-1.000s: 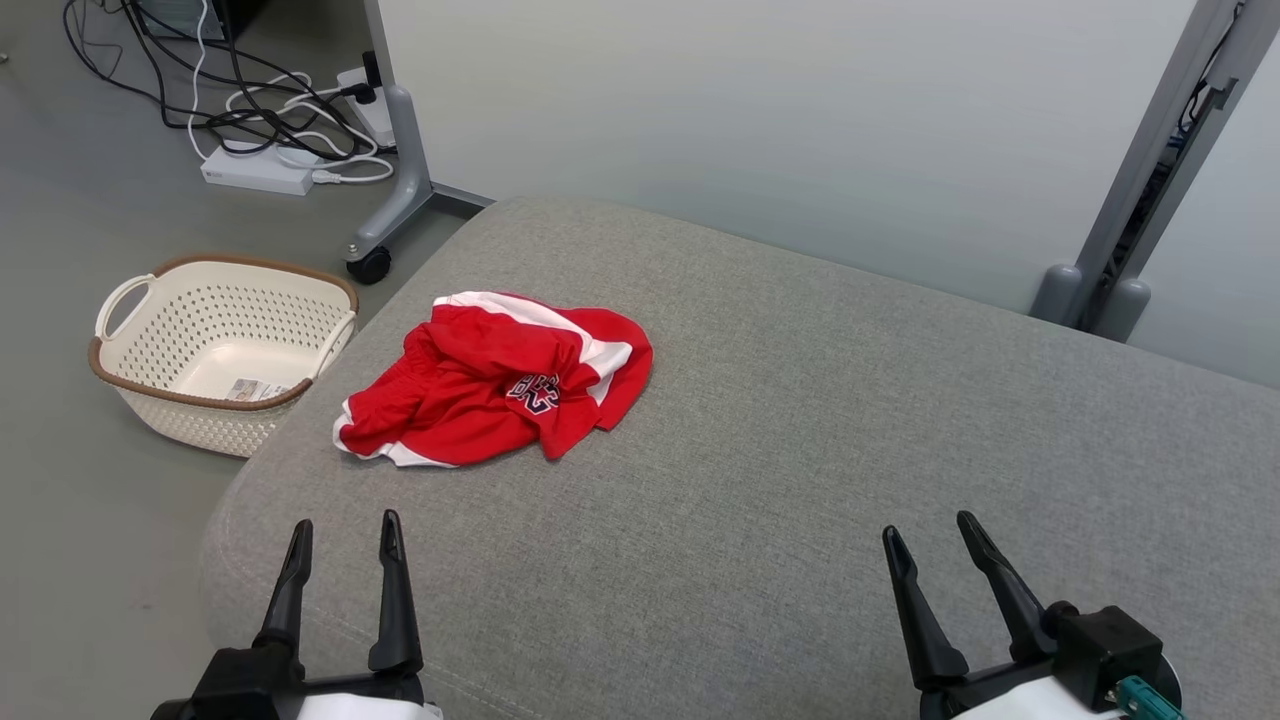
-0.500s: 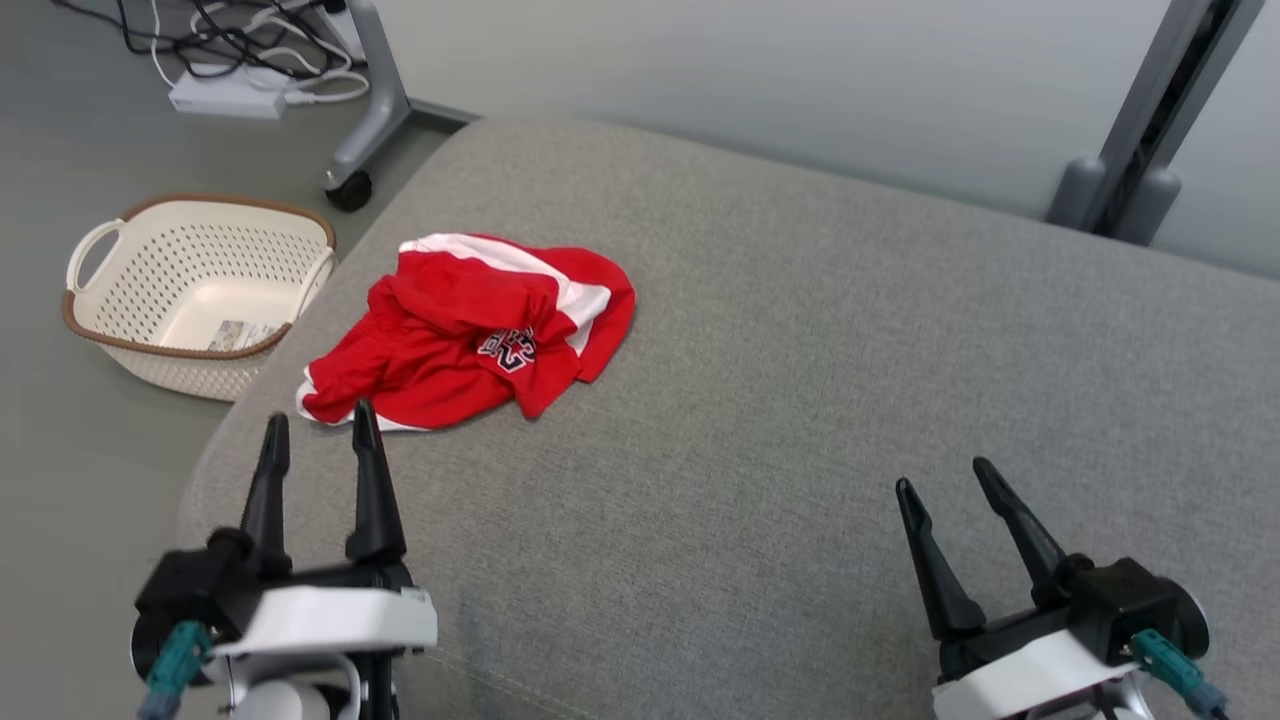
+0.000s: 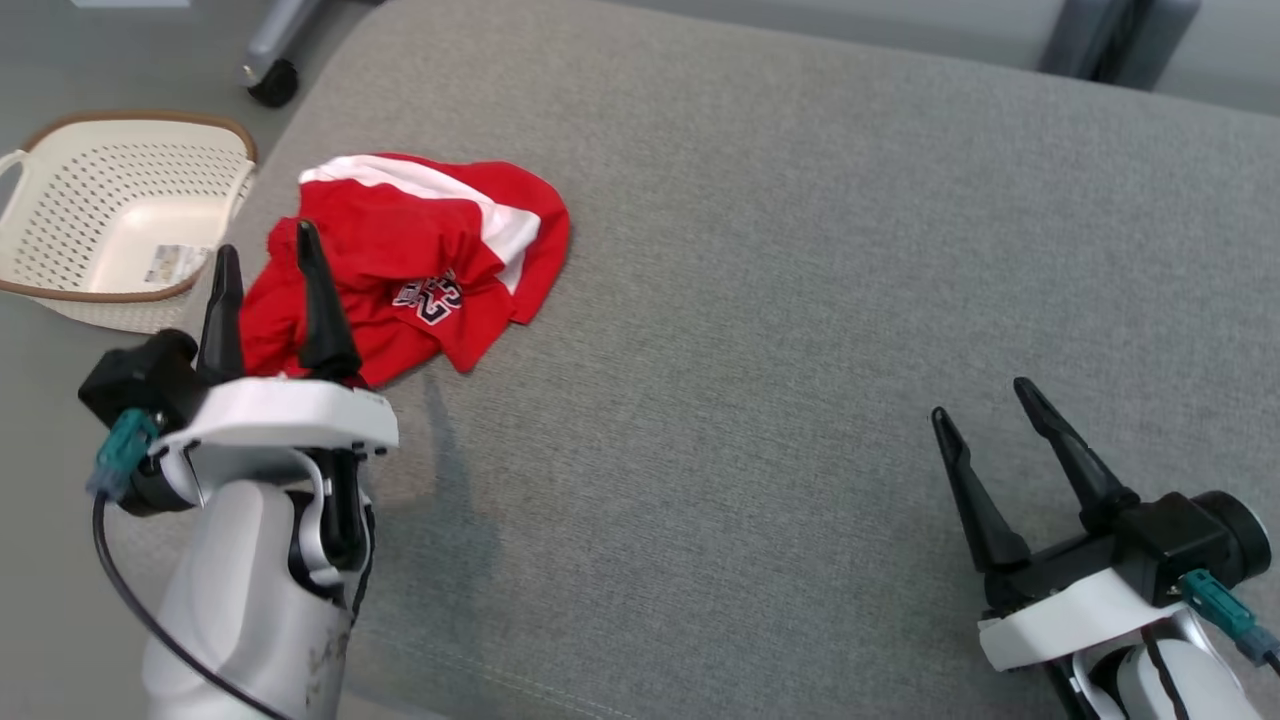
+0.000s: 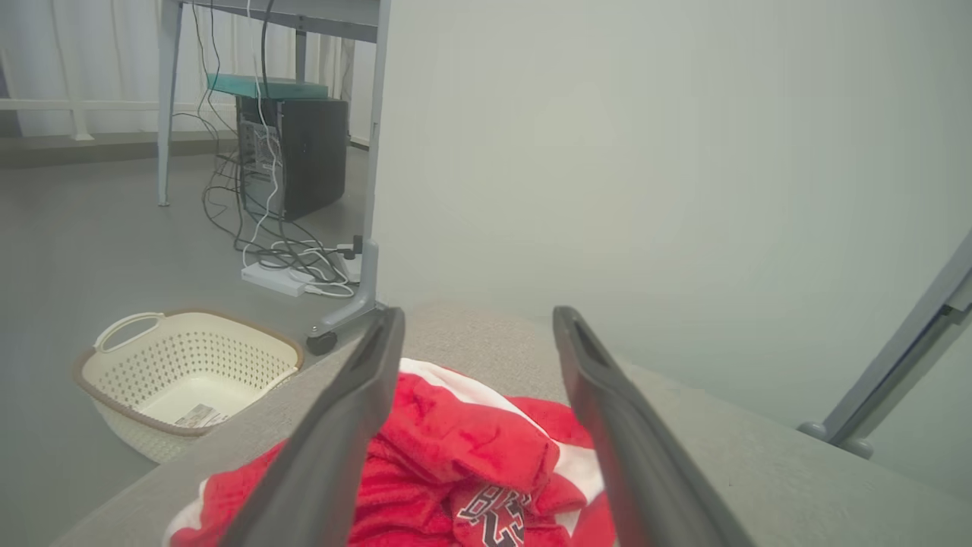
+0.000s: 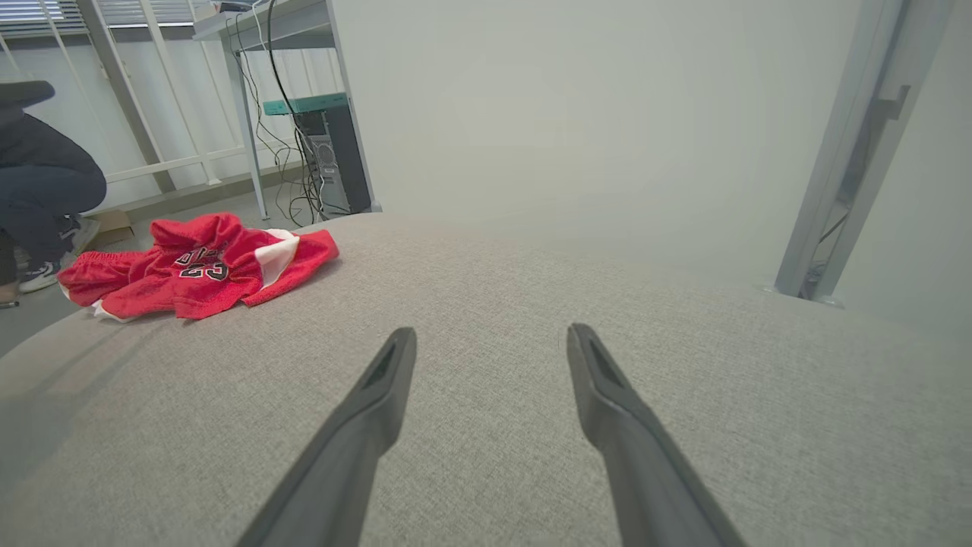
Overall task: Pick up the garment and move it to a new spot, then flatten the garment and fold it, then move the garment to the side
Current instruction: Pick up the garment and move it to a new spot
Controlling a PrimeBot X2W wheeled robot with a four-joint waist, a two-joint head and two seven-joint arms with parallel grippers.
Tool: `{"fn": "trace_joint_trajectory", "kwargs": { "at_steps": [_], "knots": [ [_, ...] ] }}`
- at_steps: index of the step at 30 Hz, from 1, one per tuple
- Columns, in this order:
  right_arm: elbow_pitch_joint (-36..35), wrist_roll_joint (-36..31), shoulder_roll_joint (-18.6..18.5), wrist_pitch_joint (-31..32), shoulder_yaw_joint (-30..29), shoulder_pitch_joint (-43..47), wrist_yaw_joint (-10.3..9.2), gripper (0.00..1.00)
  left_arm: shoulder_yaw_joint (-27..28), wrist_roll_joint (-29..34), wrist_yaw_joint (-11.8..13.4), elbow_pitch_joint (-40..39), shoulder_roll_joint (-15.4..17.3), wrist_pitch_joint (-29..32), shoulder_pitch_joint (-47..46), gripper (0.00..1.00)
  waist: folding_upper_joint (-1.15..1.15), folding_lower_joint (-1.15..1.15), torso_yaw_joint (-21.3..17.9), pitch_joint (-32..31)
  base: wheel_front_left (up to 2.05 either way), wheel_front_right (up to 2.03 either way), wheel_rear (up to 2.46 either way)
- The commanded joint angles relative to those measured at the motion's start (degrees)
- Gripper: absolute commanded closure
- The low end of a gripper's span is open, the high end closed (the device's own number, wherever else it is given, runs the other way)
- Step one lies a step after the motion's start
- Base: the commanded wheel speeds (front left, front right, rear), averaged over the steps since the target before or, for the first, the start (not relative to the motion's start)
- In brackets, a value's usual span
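The garment [image 3: 420,260] is a crumpled red piece with white trim and a dark number print, lying near the far left corner of the grey cushion [image 3: 780,300]. It also lies in the left wrist view [image 4: 463,456] and the right wrist view [image 5: 197,270]. My left gripper [image 3: 265,245] hangs open above the garment's near left edge, fingers apart with nothing between them. In its own view the left gripper [image 4: 477,319] frames the red cloth. My right gripper [image 3: 985,400] stands open over bare cushion at the lower right, far from the garment, as the right wrist view [image 5: 490,338] confirms.
A cream perforated basket [image 3: 110,215] stands on the floor left of the cushion, with a label inside. A caster foot [image 3: 272,82] of a stand is behind it. A person's leg and shoe [image 5: 38,220] are at the left of the right wrist view. Cables and a computer tower [image 4: 292,156] sit beyond.
The head camera has tilted down and shifted. My left arm has reached forward until its fingers overlap the garment's near edge. The right gripper advanced slightly. The garment lies unmoved.
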Motion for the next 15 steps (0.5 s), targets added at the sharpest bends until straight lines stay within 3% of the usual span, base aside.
{"fn": "trace_joint_trajectory", "kwargs": {
  "at_steps": [1, 8, 15],
  "knots": [
    [-0.39, -0.44, -1.04, -0.22, -0.32, -1.02, 0.01, 0.0, 0.91, -0.22, 0.14, 4.67, 0.2, 0.06, -3.98, 0.0, 0.0, 0.0, -1.98, 2.69, 0.0, 0.0, 0.0],
    [-0.87, -0.96, -2.45, -0.22, -0.16, -1.89, 0.01, 0.0, 2.96, -1.76, 0.86, 19.32, 1.34, 1.38, -14.3, 0.0, 0.0, 0.0, -3.63, 5.36, 0.0, 0.0, 0.0],
    [-0.52, -1.04, -2.81, -0.22, 0.62, -3.06, 0.01, 0.0, 2.22, -1.76, 1.48, 33.72, 4.83, 10.61, -23.91, 0.0, 0.0, 0.0, -5.01, 6.44, 0.0, 0.0, 0.0]
  ]
}}
